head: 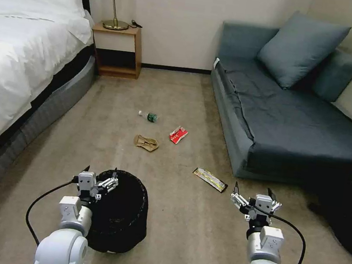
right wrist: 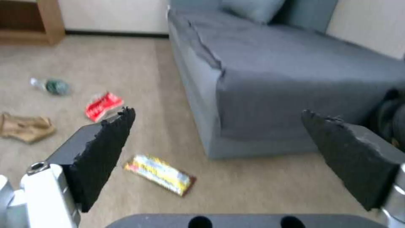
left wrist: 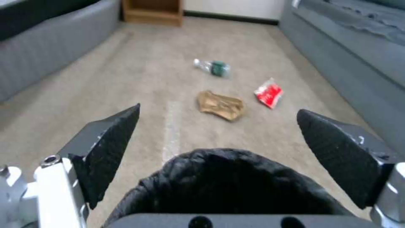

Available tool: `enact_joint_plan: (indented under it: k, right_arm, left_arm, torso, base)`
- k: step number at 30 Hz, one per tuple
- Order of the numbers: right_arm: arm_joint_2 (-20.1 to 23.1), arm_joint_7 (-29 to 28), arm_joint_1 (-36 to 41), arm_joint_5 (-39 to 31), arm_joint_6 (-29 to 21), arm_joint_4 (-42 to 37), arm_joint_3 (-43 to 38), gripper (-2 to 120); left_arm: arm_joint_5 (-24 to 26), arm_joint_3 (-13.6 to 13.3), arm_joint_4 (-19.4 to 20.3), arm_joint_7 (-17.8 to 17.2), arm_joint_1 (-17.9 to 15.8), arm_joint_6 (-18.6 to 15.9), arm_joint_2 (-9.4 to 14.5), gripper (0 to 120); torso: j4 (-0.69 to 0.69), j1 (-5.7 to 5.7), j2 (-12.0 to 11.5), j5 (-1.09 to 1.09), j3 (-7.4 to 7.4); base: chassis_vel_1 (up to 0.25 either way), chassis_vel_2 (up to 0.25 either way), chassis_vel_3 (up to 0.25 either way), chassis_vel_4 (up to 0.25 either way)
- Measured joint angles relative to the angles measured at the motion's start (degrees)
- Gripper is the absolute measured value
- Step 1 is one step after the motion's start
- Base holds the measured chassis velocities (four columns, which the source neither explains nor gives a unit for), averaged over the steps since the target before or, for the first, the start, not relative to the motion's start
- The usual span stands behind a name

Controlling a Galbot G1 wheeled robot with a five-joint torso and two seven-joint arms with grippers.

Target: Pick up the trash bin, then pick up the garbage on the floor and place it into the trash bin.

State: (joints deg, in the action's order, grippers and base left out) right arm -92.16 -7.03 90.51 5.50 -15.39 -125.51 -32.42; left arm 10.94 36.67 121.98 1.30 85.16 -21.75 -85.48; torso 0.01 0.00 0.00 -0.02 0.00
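Carpeted floor point(head: 174, 217), trash bin point(head: 125, 211) partly hidden behind released left hand point(head: 100, 173), right hand point(head: 253, 191) released.

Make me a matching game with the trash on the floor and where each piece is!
Things:
1. bottle
2. red-and-white packet
3. tan paper bag
4. yellow-black wrapper

Places:
A. nearest the right gripper
B. farthest away, toward the nightstand
C. straight beyond the trash bin
D. between the bottle and the sofa

Pairs: 1-B, 2-D, 3-C, 4-A
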Motion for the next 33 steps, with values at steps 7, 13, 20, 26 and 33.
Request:
enact_joint_plan:
  k: [7, 13, 20, 26, 33]
  right_arm:
    - [0.53, -0.08, 0.79, 0.39, -0.78, -0.8, 0.73, 100]
    - [2.28, -0.02, 0.9, 0.18, -1.42, 0.01, 2.22, 100]
    - [2.82, -0.06, 0.55, 0.21, -1.49, 0.82, 2.9, 100]
    - [3.18, 0.0, 0.24, 0.13, -1.54, 1.06, 3.11, 100]
    - [3.39, 0.03, 0.01, 0.07, -1.51, 1.61, 3.19, 100]
  left_arm:
    - [2.15, 1.17, 4.77, -0.86, 1.73, -4.23, 4.8, 100]
    - [8.62, 1.7, 8.47, -11.05, 2.21, -15.08, 8.19, 100]
    - [18.73, 1.73, 7.87, -20.37, 1.84, -20.64, 10.35, 100]
    - [22.62, 1.63, 5.42, -24.17, 1.63, -20.97, 11.22, 100]
    - [25.87, 1.01, -2.47, -25.66, 0.84, -20.8, 11.64, 100]
  torso:
    - [0.0, 0.0, 0.0, 0.01, -0.01]
    - [0.0, 0.0, 0.0, 0.02, -0.01]
    - [0.0, 0.0, 0.0, 0.02, -0.01]
    - [-0.01, 0.0, 0.0, 0.02, 0.0]
    - [-0.01, 0.0, 0.0, 0.02, 0.0]
  base:
    - [0.0, 0.0, 0.0, 0.0]
    - [0.0, 0.0, 0.0, 0.0]
    - [0.0, 0.0, 0.0, 0.0]
    - [0.0, 0.0, 0.0, 0.0]
    - [0.0, 0.0, 0.0, 0.0]
